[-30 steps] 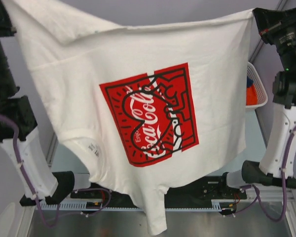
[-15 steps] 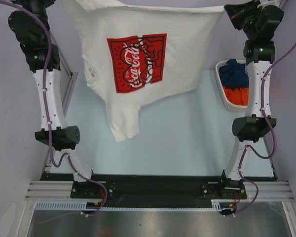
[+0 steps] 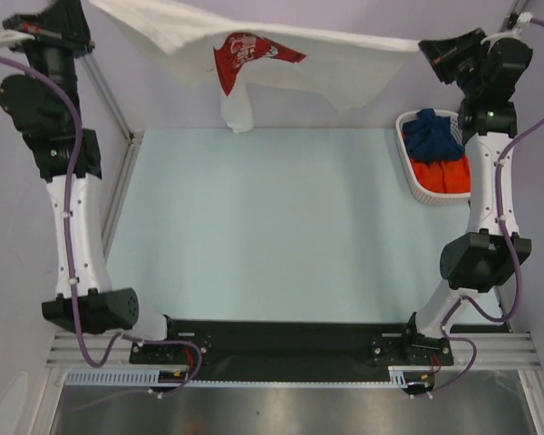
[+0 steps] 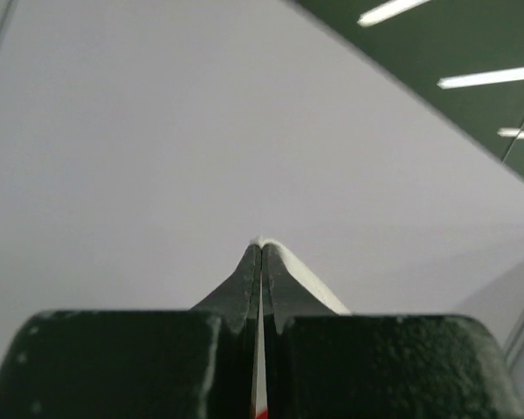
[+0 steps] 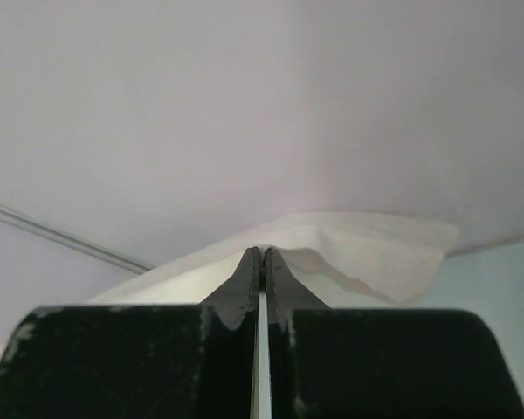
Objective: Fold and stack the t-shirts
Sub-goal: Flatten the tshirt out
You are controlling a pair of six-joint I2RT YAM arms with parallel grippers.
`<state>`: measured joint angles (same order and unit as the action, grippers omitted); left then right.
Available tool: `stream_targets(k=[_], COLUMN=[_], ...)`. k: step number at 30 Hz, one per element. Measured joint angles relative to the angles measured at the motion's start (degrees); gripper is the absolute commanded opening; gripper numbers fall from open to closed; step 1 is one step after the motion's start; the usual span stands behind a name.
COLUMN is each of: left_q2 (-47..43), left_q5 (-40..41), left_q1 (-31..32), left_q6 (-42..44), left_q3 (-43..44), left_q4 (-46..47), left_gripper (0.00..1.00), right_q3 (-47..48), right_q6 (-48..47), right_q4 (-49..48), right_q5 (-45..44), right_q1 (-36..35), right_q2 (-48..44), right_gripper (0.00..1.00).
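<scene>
Pale blue table (image 3: 281,245) w/ lilac walls (image 3: 363,14), white tee (image 3: 344,68) above.

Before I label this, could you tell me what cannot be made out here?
- Top view: the print on the white t-shirt is bunched and blurred, unreadable.
- Top view: dark blue cloth and orange cloth in the basket are piled; shirt count hidden.
- Wrist views: the left gripper and right gripper hide which shirt part they pinch.

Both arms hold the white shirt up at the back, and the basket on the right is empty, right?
Not quite. The basket is not empty: the top view shows a dark blue shirt and an orange shirt in it. The white shirt is held up as said.
</scene>
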<state>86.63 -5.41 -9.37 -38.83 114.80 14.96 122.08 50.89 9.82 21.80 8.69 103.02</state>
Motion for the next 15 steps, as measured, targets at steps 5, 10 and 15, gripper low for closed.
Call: stream_targets(k=[5,10,15], left_q2=[-17.16,-32.48,-45.77], left_q5=[-1.49,-0.61,3.52], left_q1=[0.24,3.04,8.04], left_q6=[1.66,5.11,5.84], left_q3=[-29.09,-51.71,-65.7], left_q4=[-0.17,-10.29,-22.34], left_gripper=[0.0,0.0,0.0], right_q3=[-24.5,-45.2,-59.06], right_q6=[-1.73,-5.49,-10.84], right_q4=[-0.33,4.55,10.69], right_q5=[0.85,-0.66,-4.92], right_q1=[-0.76,-2.1,-4.66], right_q2=[-6.93,-12.83,-22.05], right_gripper=[0.0,0.0,0.0])
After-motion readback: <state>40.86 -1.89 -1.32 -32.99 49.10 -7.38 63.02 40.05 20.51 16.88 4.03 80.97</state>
